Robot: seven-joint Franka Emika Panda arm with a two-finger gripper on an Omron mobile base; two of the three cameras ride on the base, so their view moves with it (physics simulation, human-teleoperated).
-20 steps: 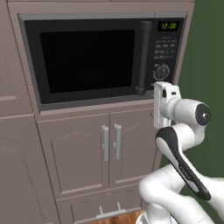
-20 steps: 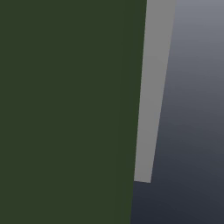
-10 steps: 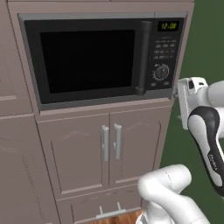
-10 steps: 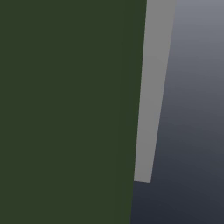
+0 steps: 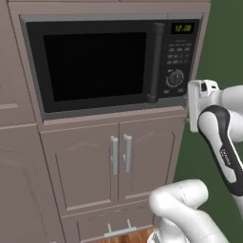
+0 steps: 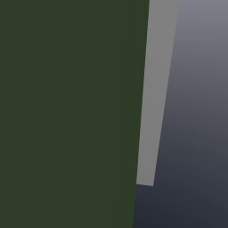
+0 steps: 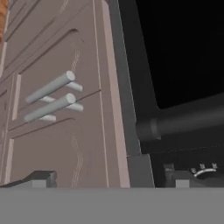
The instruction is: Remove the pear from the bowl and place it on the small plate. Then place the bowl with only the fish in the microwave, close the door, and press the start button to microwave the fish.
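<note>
While the microwave [image 5: 114, 64] sits built into the mauve cabinetry with its door [image 5: 95, 66] shut flush, we hold our end effector [image 7: 107, 179] beside its lower right corner, jaws spread wide and gripping nothing. From the left base view the hand hangs just right of the control panel [image 5: 178, 57], roughly level with the door's bottom edge. Through the hand view, rolled sideways, the dark bar handle [image 7: 188, 120] lies just ahead of the fingertips [image 7: 41, 178] and the knob [image 5: 175, 77] peeks in at the edge. We judge this pose suits reaching for the start button, since the glass is closed. Below the microwave, the two cabinet doors [image 5: 114, 161] carry paired silver pulls [image 7: 50, 98]; these stand near but apart from our path. Green wall [image 5: 223, 42] lies behind the arm. We cannot tell where the bowl, pear, fish or small plate are.
</note>
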